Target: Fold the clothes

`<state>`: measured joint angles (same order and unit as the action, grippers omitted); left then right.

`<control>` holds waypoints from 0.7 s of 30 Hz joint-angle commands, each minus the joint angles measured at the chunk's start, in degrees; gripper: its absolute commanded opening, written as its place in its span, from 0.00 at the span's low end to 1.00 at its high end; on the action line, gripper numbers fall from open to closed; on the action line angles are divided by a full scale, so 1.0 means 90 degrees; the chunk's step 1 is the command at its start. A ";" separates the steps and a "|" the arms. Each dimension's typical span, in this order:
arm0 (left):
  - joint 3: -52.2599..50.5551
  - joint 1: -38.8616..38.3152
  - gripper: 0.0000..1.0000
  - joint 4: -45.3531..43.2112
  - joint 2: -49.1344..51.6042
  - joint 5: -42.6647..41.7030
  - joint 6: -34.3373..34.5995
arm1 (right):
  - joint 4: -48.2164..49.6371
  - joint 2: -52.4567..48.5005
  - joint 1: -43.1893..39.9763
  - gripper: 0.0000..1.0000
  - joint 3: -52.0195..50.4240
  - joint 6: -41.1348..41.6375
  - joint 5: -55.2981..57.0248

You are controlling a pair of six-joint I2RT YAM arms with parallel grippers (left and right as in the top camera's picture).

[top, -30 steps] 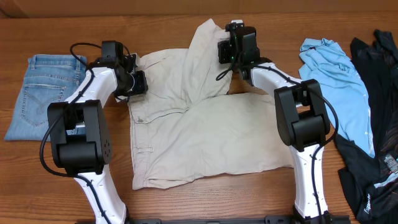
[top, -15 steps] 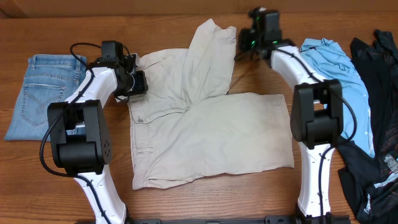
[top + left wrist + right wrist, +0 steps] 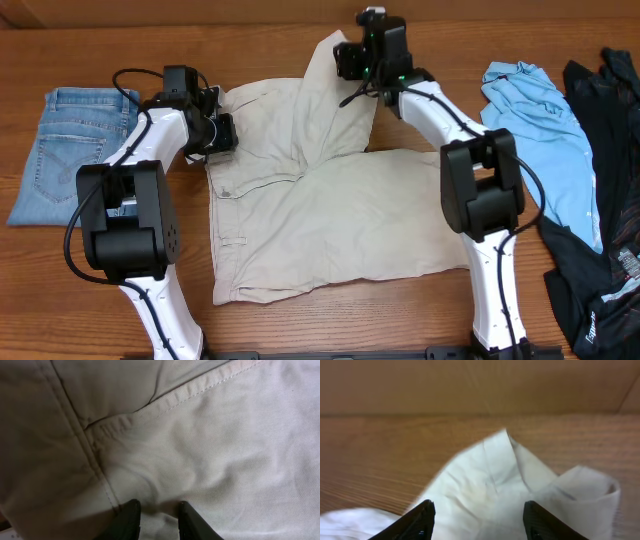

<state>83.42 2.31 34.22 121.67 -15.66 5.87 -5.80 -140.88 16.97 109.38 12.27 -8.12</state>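
The pale beige shorts (image 3: 330, 220) lie spread on the wooden table, with one leg folded up toward the far edge. My left gripper (image 3: 215, 135) sits at the shorts' upper left corner by the waistband. In the left wrist view its fingers (image 3: 158, 510) are close together, with a pinch of seamed beige cloth (image 3: 200, 435) between them. My right gripper (image 3: 348, 60) hovers over the far tip of the raised leg. In the right wrist view its fingers (image 3: 477, 515) are wide apart and empty above the cloth (image 3: 490, 475).
Folded blue jeans (image 3: 70, 150) lie at the far left. A light blue shirt (image 3: 540, 120) and a dark garment (image 3: 600, 230) lie at the right. A brown wall (image 3: 470, 385) stands just behind the table's far edge.
My right gripper swung right, off the shorts, then came back left over the tip of the raised leg. The left gripper and the shorts' body have not moved.
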 commanded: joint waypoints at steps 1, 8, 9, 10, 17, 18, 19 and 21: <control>-0.0085 -0.0051 0.29 -0.0024 0.0469 0.0090 0.0041 | 0.0039 -0.0393 -0.0022 0.64 0.0136 0.0032 0.0117; -0.0085 -0.0051 0.29 -0.0024 0.0469 0.0087 0.0041 | 0.0017 -0.0500 -0.0024 0.44 0.0136 0.0046 0.0138; -0.0085 -0.0051 0.29 -0.0024 0.0469 0.0087 0.0044 | -0.0007 -0.0500 -0.0022 0.28 0.0136 0.0049 0.0138; -0.0085 -0.0051 0.29 -0.0024 0.0469 0.0087 0.0041 | -0.0029 -0.0500 -0.0022 0.21 0.0136 0.0053 0.0138; -0.0085 -0.0051 0.28 -0.0022 0.0469 0.0092 0.0039 | -0.0396 -0.0228 -0.0172 0.06 0.0143 0.0051 0.0279; -0.0085 -0.0051 0.28 -0.0024 0.0469 0.0092 0.0039 | -0.0537 -0.0080 -0.0240 0.05 0.0148 0.0051 0.0418; -0.0085 -0.0051 0.28 -0.0024 0.0469 0.0095 0.0036 | -0.0680 0.0100 -0.0321 0.04 0.0148 0.0051 0.0554; -0.0085 -0.0051 0.28 -0.0027 0.0469 0.0092 0.0039 | -0.1047 0.0527 -0.0534 0.04 0.0148 0.0049 0.0765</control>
<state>83.44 2.31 34.22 121.69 -15.62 5.87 -12.86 -143.63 15.94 109.51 12.73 -6.02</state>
